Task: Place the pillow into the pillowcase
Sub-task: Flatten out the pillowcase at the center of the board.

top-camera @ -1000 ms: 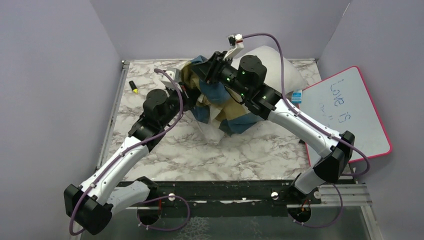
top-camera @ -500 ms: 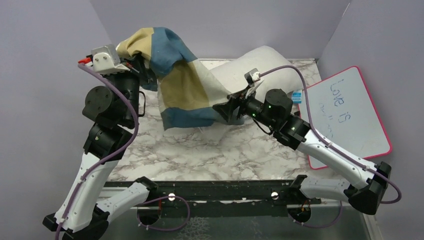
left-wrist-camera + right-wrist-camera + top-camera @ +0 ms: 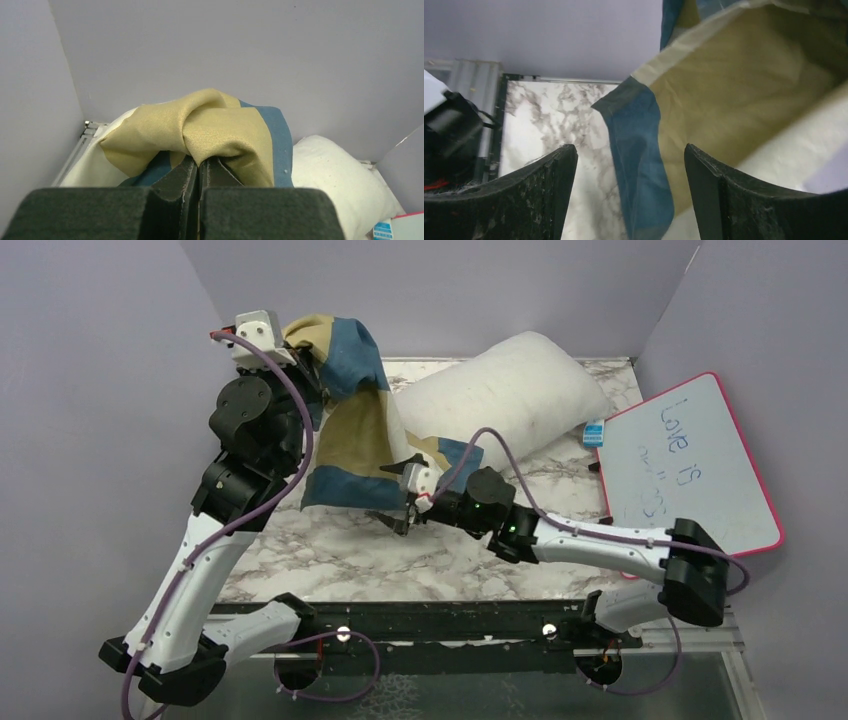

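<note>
The pillowcase (image 3: 350, 430), in blue, tan and cream blocks, hangs from my raised left gripper (image 3: 300, 355), which is shut on a bunched fold of it (image 3: 225, 130). In the left wrist view the left gripper (image 3: 200, 162) pinches tan cloth. The off-white pillow (image 3: 510, 385) lies on the table at the back, behind the hanging cloth, and shows again at the lower right of that view (image 3: 340, 180). My right gripper (image 3: 392, 495) stands open at the pillowcase's lower edge. In the right wrist view a blue hem (image 3: 639, 165) hangs between the right gripper's (image 3: 630, 150) spread fingers, touching neither.
A pink-rimmed whiteboard (image 3: 690, 460) leans at the right. A small blue item (image 3: 594, 433) lies by the pillow's right end. The marble table (image 3: 330, 550) shows bare in front of the hanging cloth. Purple walls close in the back and sides.
The left arm lifted the pillowcase off the pillow and holds it high. The right gripper opened, let go, and dropped forward and left to the cloth's lower edge.
</note>
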Available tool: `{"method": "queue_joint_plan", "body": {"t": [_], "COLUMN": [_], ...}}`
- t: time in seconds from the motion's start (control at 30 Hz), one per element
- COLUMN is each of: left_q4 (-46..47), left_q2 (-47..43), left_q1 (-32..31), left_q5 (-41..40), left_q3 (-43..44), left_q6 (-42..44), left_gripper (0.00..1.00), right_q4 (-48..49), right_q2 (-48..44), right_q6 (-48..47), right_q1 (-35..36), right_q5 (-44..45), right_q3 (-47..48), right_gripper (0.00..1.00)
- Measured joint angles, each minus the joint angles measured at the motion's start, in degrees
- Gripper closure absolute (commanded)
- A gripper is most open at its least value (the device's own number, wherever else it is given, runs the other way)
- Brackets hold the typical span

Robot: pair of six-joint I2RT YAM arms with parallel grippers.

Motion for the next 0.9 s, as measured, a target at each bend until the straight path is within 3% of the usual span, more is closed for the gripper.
{"method": "queue_joint_plan", "body": {"t": [0.23, 0.5, 0.57, 0.6, 0.63, 0.7, 0.8, 0.9], "left_q4": [-1.3, -1.5, -1.7, -1.8, -1.9, -2.2, -2.8, -3.2], "left_q2": [1.0, -0.5, -0.8, -1.0, -1.1, -1.5, -2.0, -2.6], "left_q1": [0.0, 0.0, 0.0, 0.0, 0.0, 0.0, 0.0, 0.0], "left_q5": [0.4, 0.5, 0.5, 0.4, 0.4, 0.4, 0.4, 0.2], "left_q3": [2.0, 2.1, 2.1, 2.1, 2.1, 2.1, 2.1, 2.1], "left_q6": [-1.9, -2.8, -2.8, -2.8, -2.8, -2.8, -2.8, -2.5], "left_gripper": [1.0, 1.0, 1.0, 1.0, 1.0, 1.0, 1.0, 1.0], "right_q4": [16.5, 28.5, 32.2, 34.6, 37.0, 42.0, 48.3, 49.8], "right_q2": [14.3, 31.8, 35.2, 37.2, 39.0, 42.6, 45.4, 42.7], "right_q6": [-28.2, -54.5, -59.8, -62.7, -65.2, -69.7, -75.1, -75.1], "right_q1": [5.9, 6.9, 6.8, 6.6, 6.4, 5.9, 5.6, 5.6], "right_q5": [5.6, 13.0, 14.5, 15.2, 16.1, 18.2, 21.5, 24.5], "right_q3": [0.6, 3.5, 4.8, 5.5, 6.4, 8.2, 9.2, 7.0], "right_gripper": [0.0, 0.0, 0.05, 0.1, 0.22, 0.64, 0.97, 0.99]}}
